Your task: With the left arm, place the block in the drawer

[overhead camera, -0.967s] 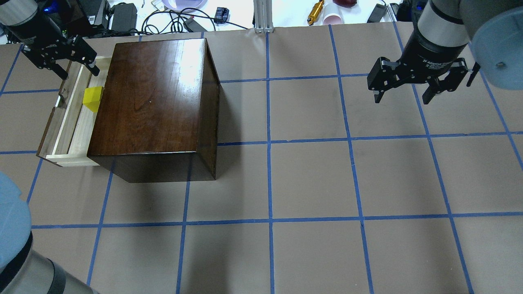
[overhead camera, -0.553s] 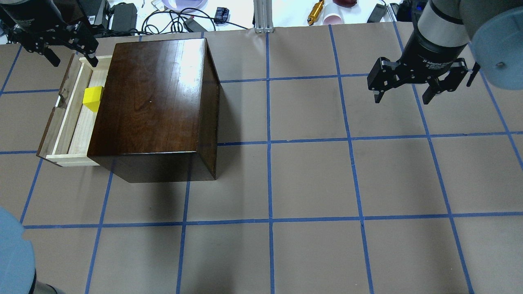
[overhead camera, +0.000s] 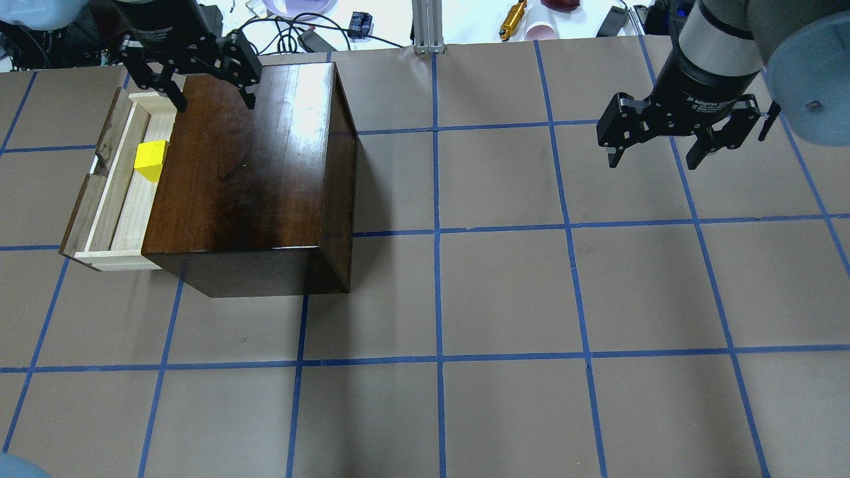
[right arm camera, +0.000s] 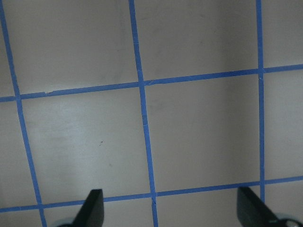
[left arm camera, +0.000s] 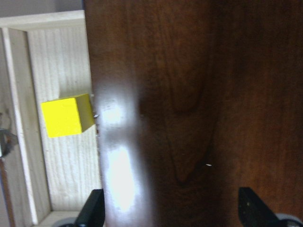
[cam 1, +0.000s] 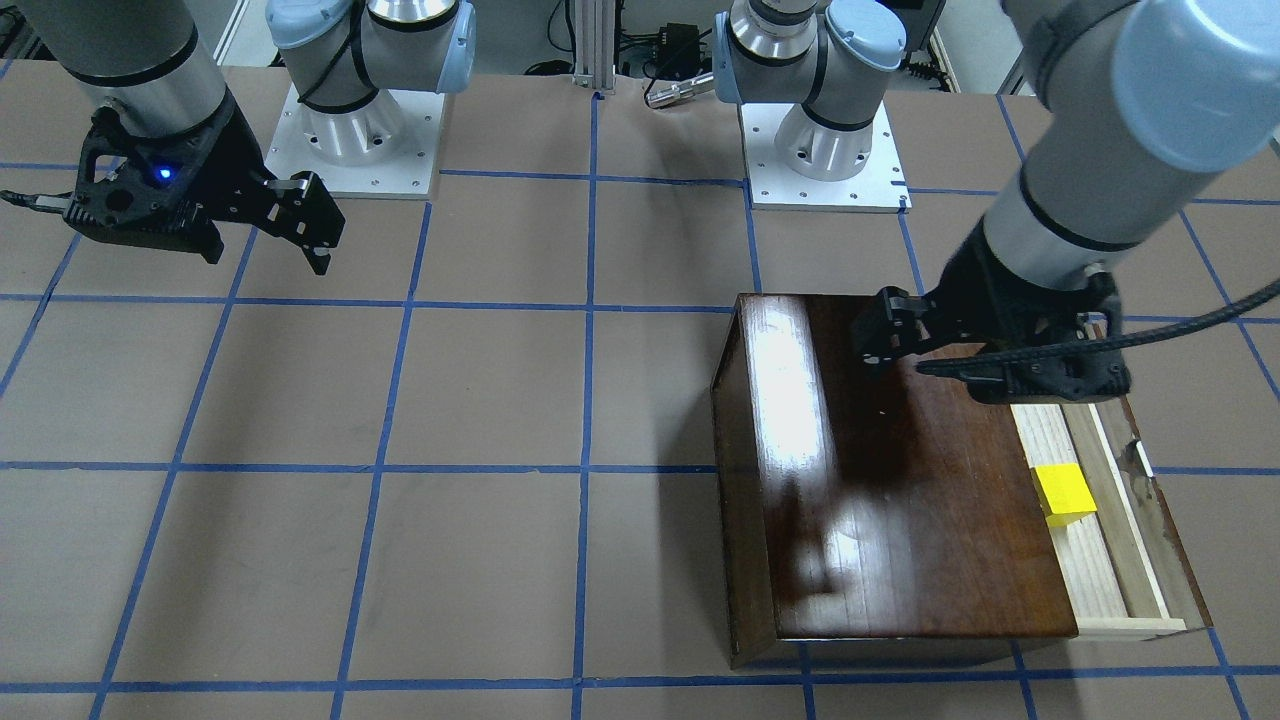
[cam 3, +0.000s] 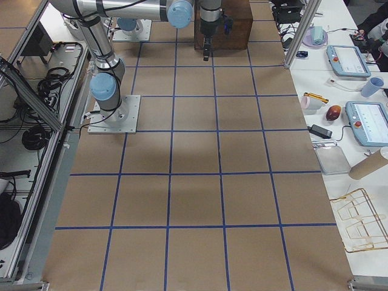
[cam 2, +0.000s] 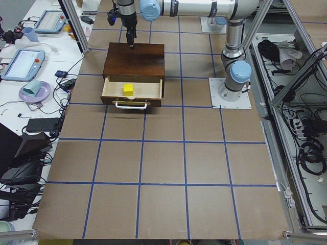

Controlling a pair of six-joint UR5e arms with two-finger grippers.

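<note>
The yellow block (overhead camera: 150,158) lies in the open drawer (overhead camera: 126,206), next to the front edge of the dark-brown box (overhead camera: 246,172). It also shows in the front view (cam 1: 1063,492) and the left wrist view (left arm camera: 66,116). My left gripper (overhead camera: 214,93) is open and empty. It hangs above the far part of the box top, to the right of the block and apart from it. My right gripper (overhead camera: 654,159) is open and empty above bare table at the right.
Cables, a cup and a gold tool (overhead camera: 512,20) lie beyond the table's far edge, by an aluminium post (overhead camera: 428,26). The arm bases (cam 1: 820,150) stand at the robot's side. The drawer's dark front panel (overhead camera: 83,199) sticks out leftward.
My left gripper has moved right, from beside the drawer's far end to above the box top, still open. The block stays in the drawer. The right arm has not moved.
</note>
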